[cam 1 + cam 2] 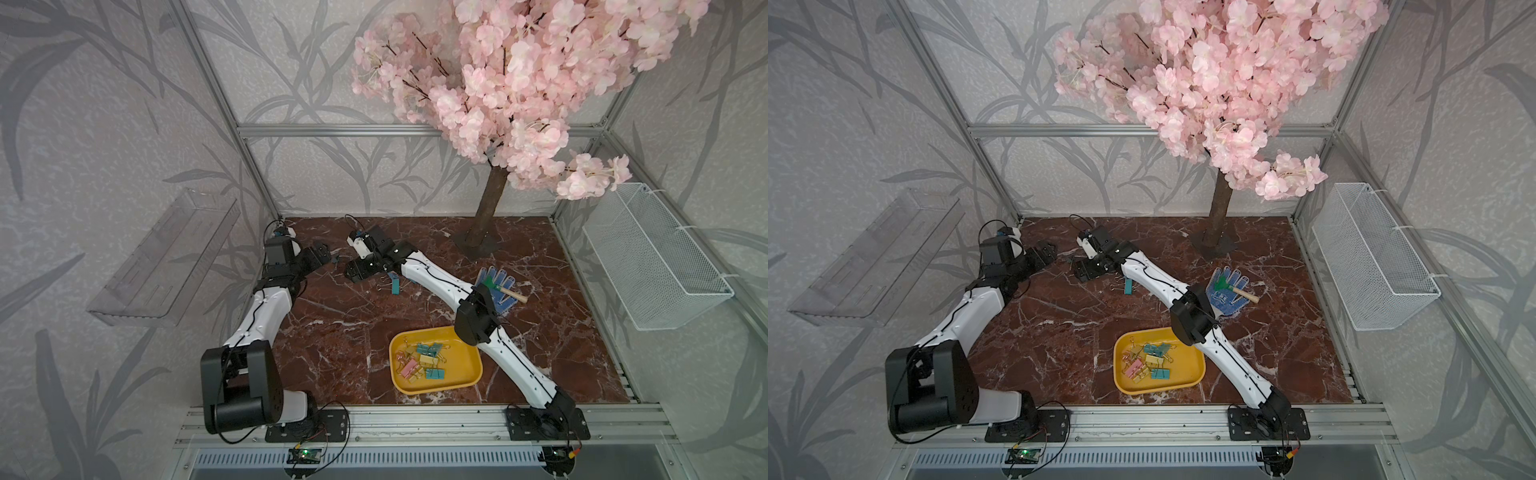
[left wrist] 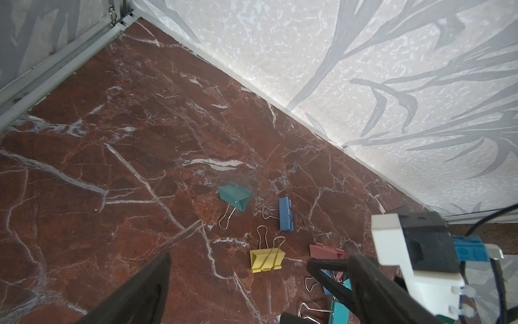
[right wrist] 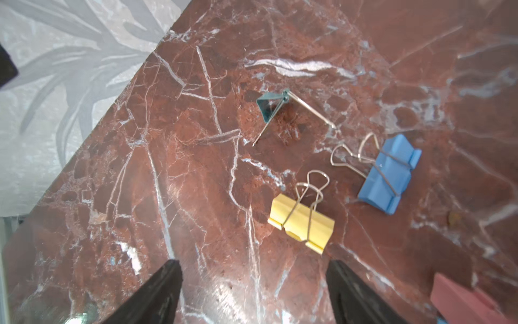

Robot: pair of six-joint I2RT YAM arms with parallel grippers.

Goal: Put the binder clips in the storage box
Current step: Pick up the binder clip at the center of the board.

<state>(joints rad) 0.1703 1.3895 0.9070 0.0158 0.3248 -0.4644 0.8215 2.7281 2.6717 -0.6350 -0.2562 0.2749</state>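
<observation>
Picking the next loose clip is the step in hand, and the yellow clip (image 3: 301,224) looks like the best target. It lies flat on the counter (image 1: 340,332), handles folded over its body, just beyond the right pincer (image 3: 253,266), whose fingers stand wide apart with nothing between them. The clip sits off-centre, nearer one finger, so the pincer should shift sideways until the body is centred before it descends. It should then turn so the fingers close across the body, not on the springy wire loops.

The blue clip (image 3: 389,174) lies just beside the yellow one, and the teal clip (image 3: 269,108) rests farther out with its handles splayed. A pink clip (image 3: 462,297) shows at the frame edge.

The left pincer (image 1: 331,257) is also spread wide and empty, near the right one, so only one should go down at a time.

The storage box (image 1: 457,361) sits well apart, toward the front of the counter. It already holds a heap of clips (image 1: 419,359).
</observation>
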